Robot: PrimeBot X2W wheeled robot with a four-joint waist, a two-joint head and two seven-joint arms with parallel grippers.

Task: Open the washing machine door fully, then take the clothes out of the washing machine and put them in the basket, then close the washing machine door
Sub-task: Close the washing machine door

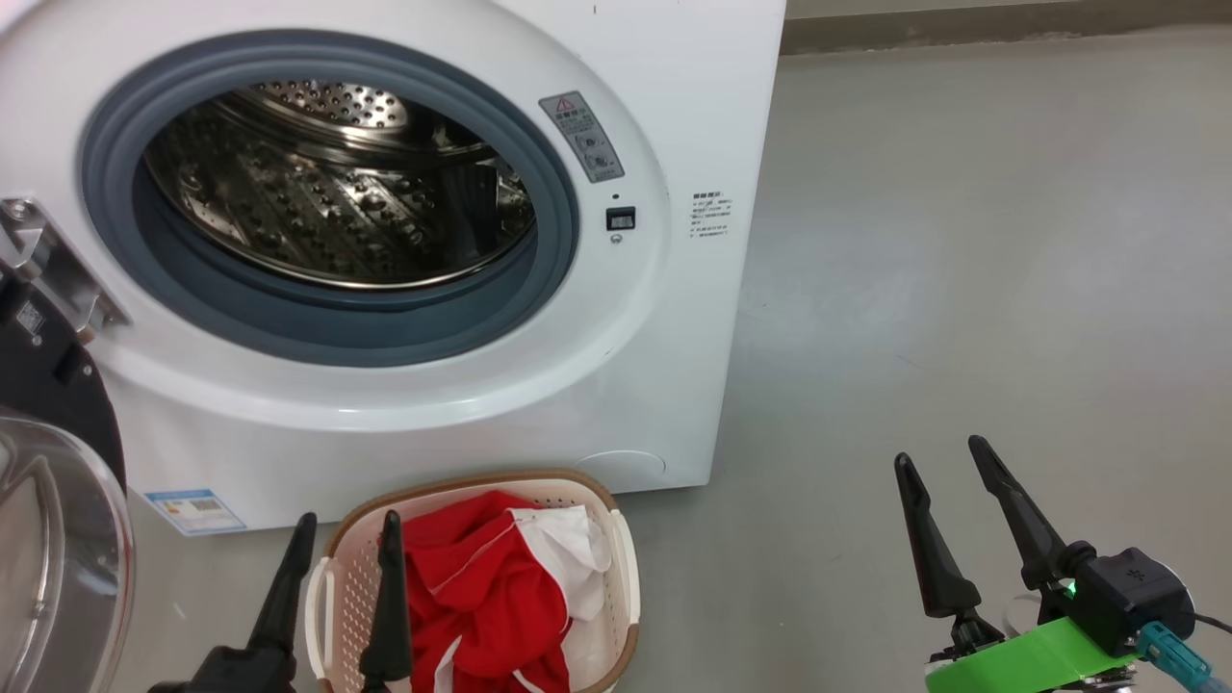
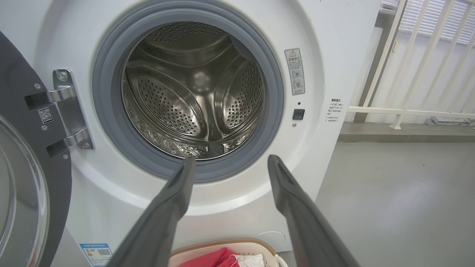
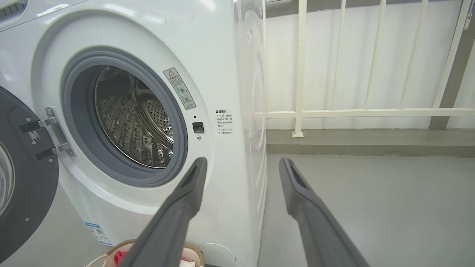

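Grey floor (image 1: 962, 241), white railing (image 3: 371, 112) along its far edge

washing machine (image 2: 334, 44) | grey sticker (image 2: 295, 71): red warning triangle | small print (image 2: 336, 110): illegible

washing machine (image 1: 693, 115): smooth white casing, glossy, with soft reflections along its side (painted metal or plastic, I cannot tell)
gasket (image 1: 327, 332): grey rubber, matt
drum (image 1: 337, 212): polished steel, perforated and embossed, mirror-bright
washing machine door (image 1: 48, 385): smooth black ring with a slight gloss, around clear shiny glass
hinge (image 2: 68, 111): bare bright metal
basket (image 1: 351, 587): cream plastic, perforated, satin; brown woven-look rim
clothes (image 1: 472, 587): soft red cloth with white trim, matt, creased
fingers (image 2: 163, 215): dark grey, smooth, matt
label sticker (image 1: 195, 510): printed paper, lightly glossy
floor (image 1: 962, 241): grey, smooth, faint sheen
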